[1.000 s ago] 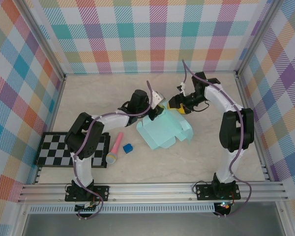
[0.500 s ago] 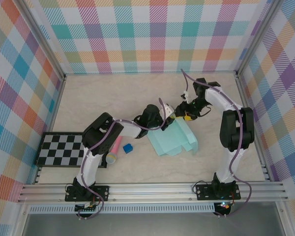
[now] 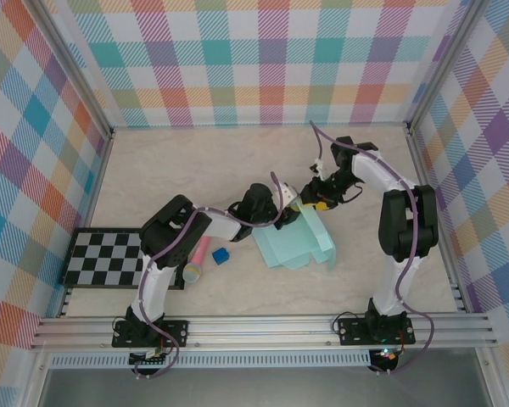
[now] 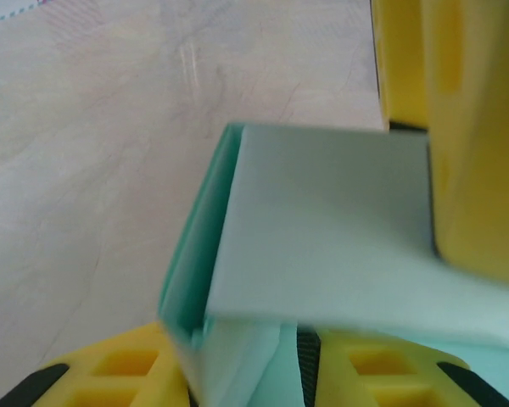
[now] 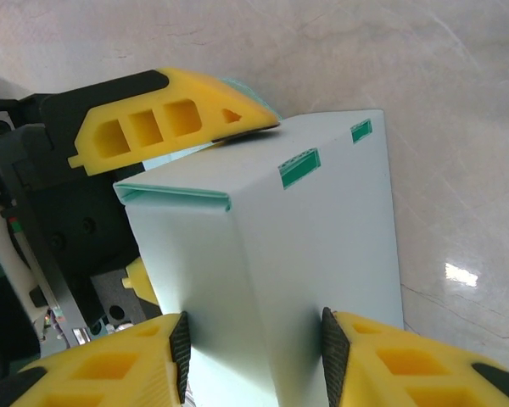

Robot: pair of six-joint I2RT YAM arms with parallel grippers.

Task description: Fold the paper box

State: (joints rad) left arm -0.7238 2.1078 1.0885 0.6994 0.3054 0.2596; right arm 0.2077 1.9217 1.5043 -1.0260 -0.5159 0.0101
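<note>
The paper box (image 3: 295, 240) is pale mint card, partly folded, lying mid-table with one end raised. In the right wrist view the paper box (image 5: 305, 246) stands as a folded wedge between my right gripper (image 5: 254, 356), whose dark pads (image 5: 180, 352) press both faces: shut on it. My right gripper (image 3: 312, 200) sits at the box's far edge. My left gripper (image 3: 282, 209) reaches in from the left. In the left wrist view its fingers (image 4: 127, 373) stand apart with loose card layers of the paper box (image 4: 322, 229) between them; my left gripper (image 4: 242, 373) is open.
A small dark blue cube (image 3: 220, 255) and a pink microphone-shaped toy (image 3: 198, 254) lie left of the box. A black-and-white checkerboard (image 3: 110, 259) is at the left edge. Plaid walls enclose the table on three sides.
The left arm has stretched to the right and the box has slid right with it. The left jaws have spread apart; the right jaws have narrowed onto the box.
</note>
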